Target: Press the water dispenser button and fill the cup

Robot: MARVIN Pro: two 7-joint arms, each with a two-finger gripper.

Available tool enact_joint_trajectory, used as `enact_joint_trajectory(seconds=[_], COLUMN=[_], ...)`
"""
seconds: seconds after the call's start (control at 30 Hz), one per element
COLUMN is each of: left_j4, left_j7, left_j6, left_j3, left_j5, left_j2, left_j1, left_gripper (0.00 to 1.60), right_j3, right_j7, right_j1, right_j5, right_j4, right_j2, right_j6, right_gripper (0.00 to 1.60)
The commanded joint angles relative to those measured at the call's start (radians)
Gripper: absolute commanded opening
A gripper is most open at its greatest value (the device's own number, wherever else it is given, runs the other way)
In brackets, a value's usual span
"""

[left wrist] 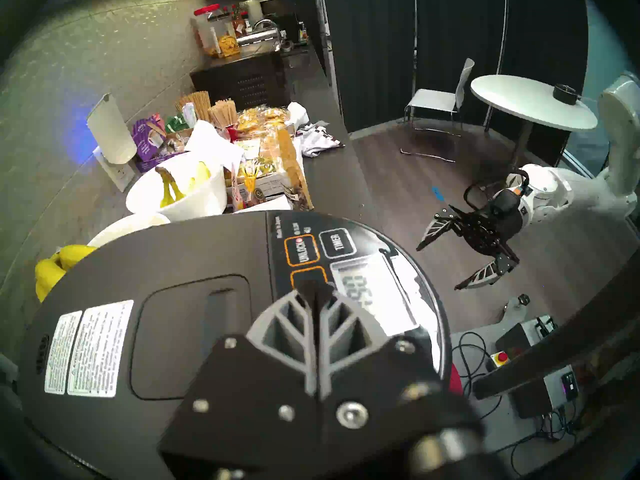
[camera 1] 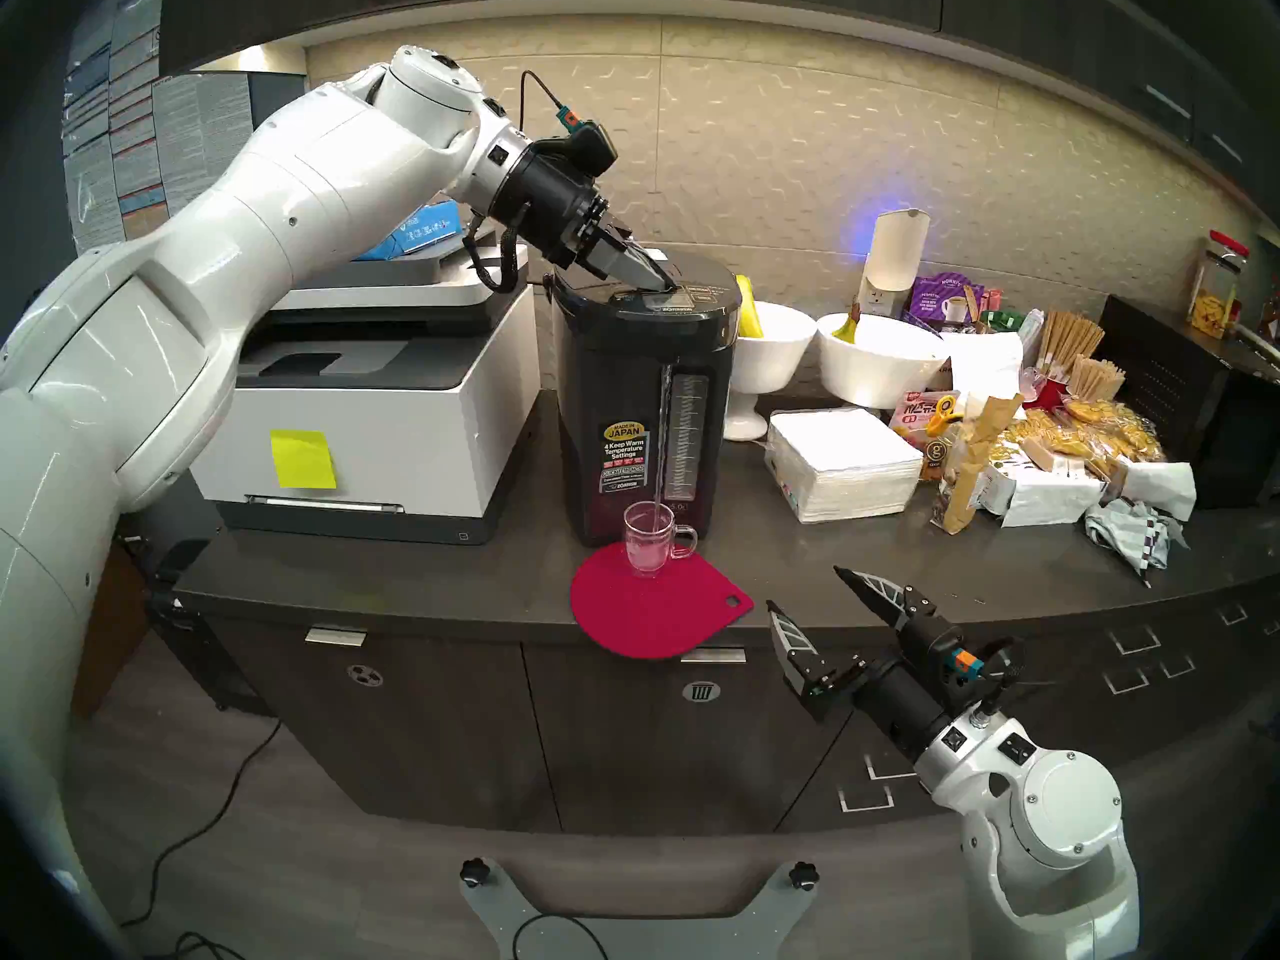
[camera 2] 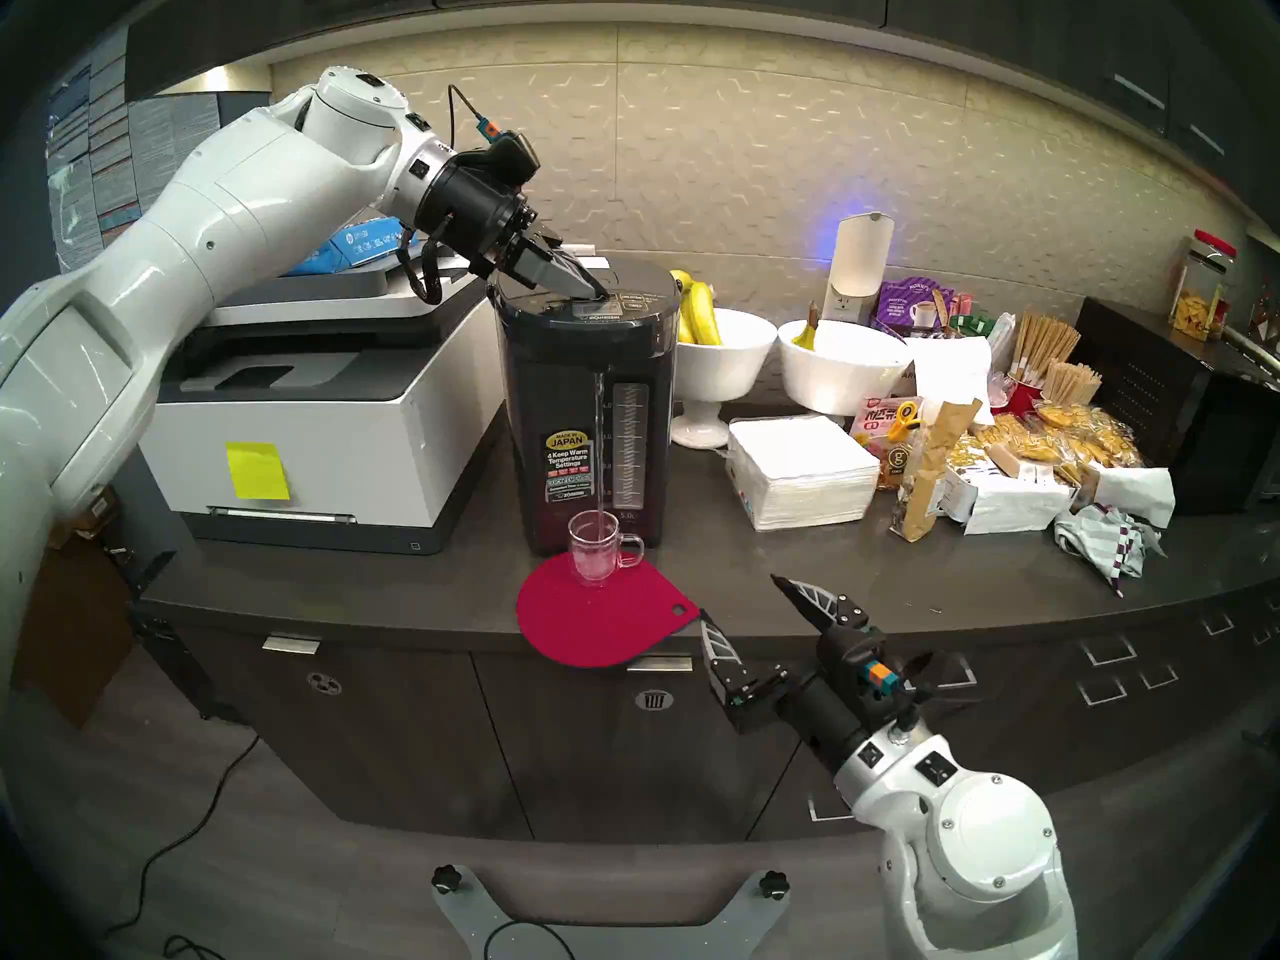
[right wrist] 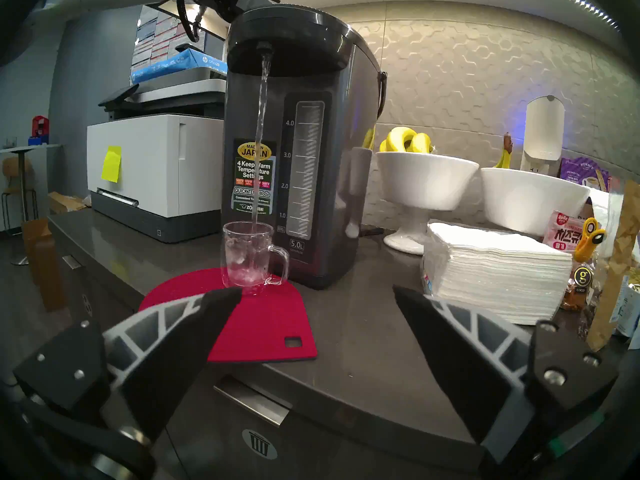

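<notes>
Left hand (camera 1: 666, 285) pressed shut, both fingertips together on the orange-outlined button (left wrist: 309, 278) atop the water dispenser (camera 1: 644, 411), beside the key marked UNLOCK (left wrist: 300, 250) and the lit display (left wrist: 370, 288). Lettering of the pressed button hidden under the fingertips. Water stream (right wrist: 261, 136) falling from the spout into the cup (camera 1: 650, 539). Cup upright on the red mat (camera 1: 658, 609), touching or just in front of the dispenser's base, handle toward the robot's right, about half full of water. Mat overhanging the front edge of the dark tabletop (camera 1: 866, 584). Dispenser between the white-and-grey printer (camera 1: 367, 397) on its left and the white bowls (camera 1: 876, 363) with bananas (camera 2: 696, 307) on its right; napkin stack (camera 1: 841, 463) near the bowls.

Right hand (camera 1: 810, 588) spread wide, empty, held level at the tabletop's front edge, well apart from the cup, fingers aimed toward mat and dispenser.
</notes>
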Motion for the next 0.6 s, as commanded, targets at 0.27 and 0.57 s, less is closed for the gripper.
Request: enact_joint_trajectory(seconds=[0.27,0.57], left_j4=[0.028,0.029], left_j7=[0.002,0.002], left_j6=[-0.008,-0.010], left_j3=[0.038,0.051], left_j5=[0.009,0.001], left_j2=[-0.024,-0.026], left_j1=[0.014,0.012], left_gripper=[0.00,0.00], right_j3=[-0.001,-0.001], right_j7=[0.001,0.002], right_j1=[0.004,0.004], right_j5=[-0.001,-0.002], right_j4=[-0.024,-0.024], right_j2=[0.002,0.001], right_j6=[-0.003,-0.003], right_gripper=[1.60,1.60])
